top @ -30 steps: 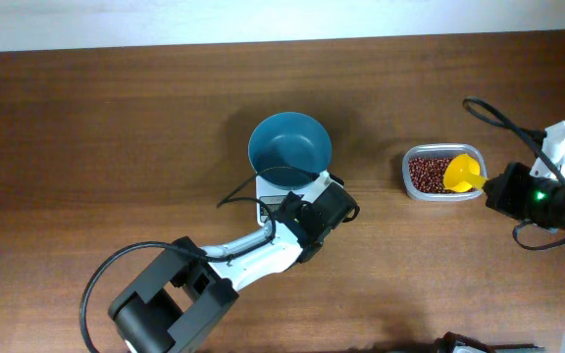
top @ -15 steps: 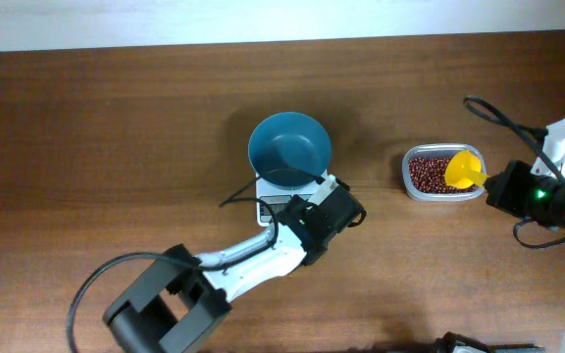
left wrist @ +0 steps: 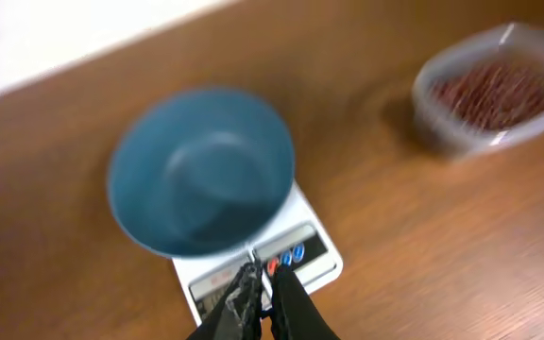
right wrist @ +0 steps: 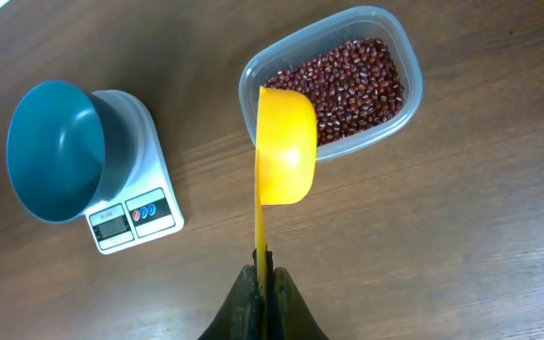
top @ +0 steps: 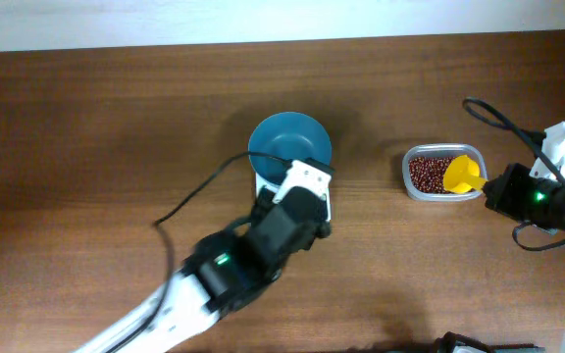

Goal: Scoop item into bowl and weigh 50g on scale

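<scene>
The teal bowl (top: 287, 145) (left wrist: 201, 170) (right wrist: 53, 151) stands on the white scale (left wrist: 314, 260) (right wrist: 135, 212), and no beans show inside it. My left gripper (left wrist: 263, 274) (top: 309, 175) hovers over the scale's front, its tips by the red button; the fingers stand almost together with nothing between them. The beans (right wrist: 357, 85) (top: 428, 175) fill a clear container (right wrist: 246, 90) to the right. My right gripper (right wrist: 263, 274) (top: 491, 188) is shut on the thin handle of a yellow scoop (right wrist: 286, 146) (top: 462, 174). The scoop's cup hangs over the container's near rim.
Bare brown table (top: 116, 118) lies to the left of the scale and in front of it. A black cable (top: 194, 191) runs from the left arm across the table beside the scale. The table's back edge meets a white wall (top: 263, 20).
My left arm has risen, so its gripper is now well above the scale's front. The right gripper and scoop have barely moved.
</scene>
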